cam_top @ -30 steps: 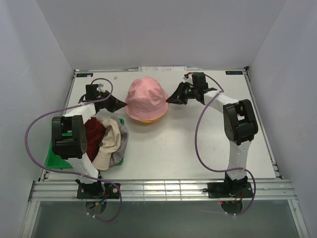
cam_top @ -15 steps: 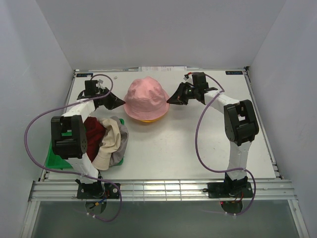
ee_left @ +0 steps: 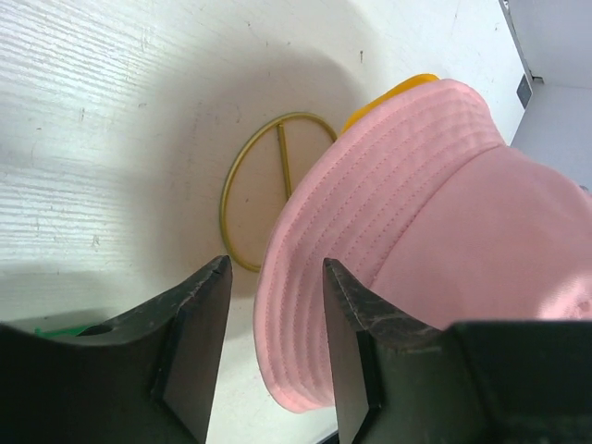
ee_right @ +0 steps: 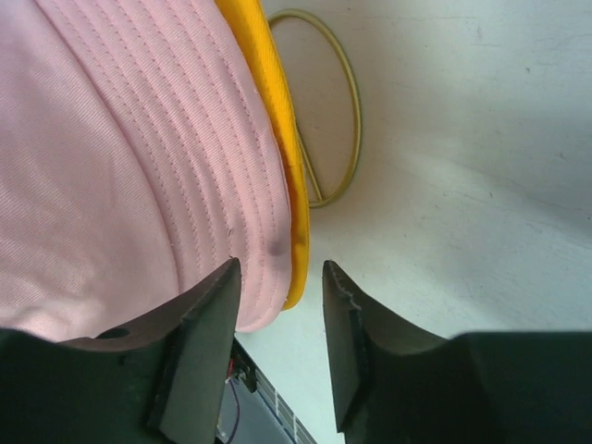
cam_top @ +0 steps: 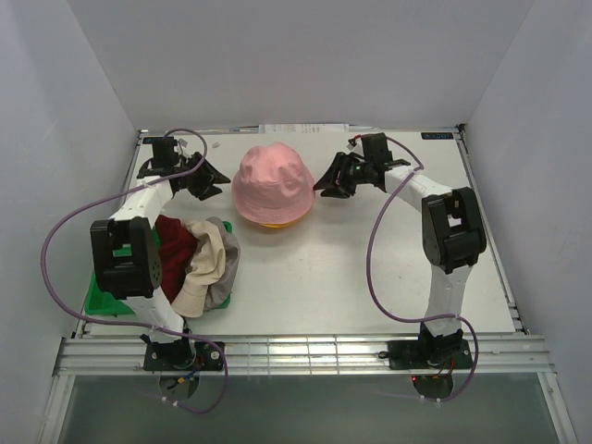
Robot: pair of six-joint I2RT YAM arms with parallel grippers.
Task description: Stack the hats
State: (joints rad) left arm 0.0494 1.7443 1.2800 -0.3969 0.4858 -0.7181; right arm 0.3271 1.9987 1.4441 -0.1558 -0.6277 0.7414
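Hats stacked so far: two of five, it seems, with the pink hat (cam_top: 273, 182) set over the yellow-orange hat (cam_top: 275, 222) on the gold wire stand (ee_left: 284, 162), flanked by the spread-jawed, empty left gripper (cam_top: 215, 180) and right gripper (cam_top: 321, 185), and the dark red hat (cam_top: 176, 248), cream hat (cam_top: 208, 264) and grey hat (cam_top: 225, 277) left heaped by the green tray (cam_top: 97, 298).

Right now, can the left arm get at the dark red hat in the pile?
Probably yes. The left gripper is open and empty just beyond the dark red hat, whose top lies uncovered; the cream hat overlaps only one edge.
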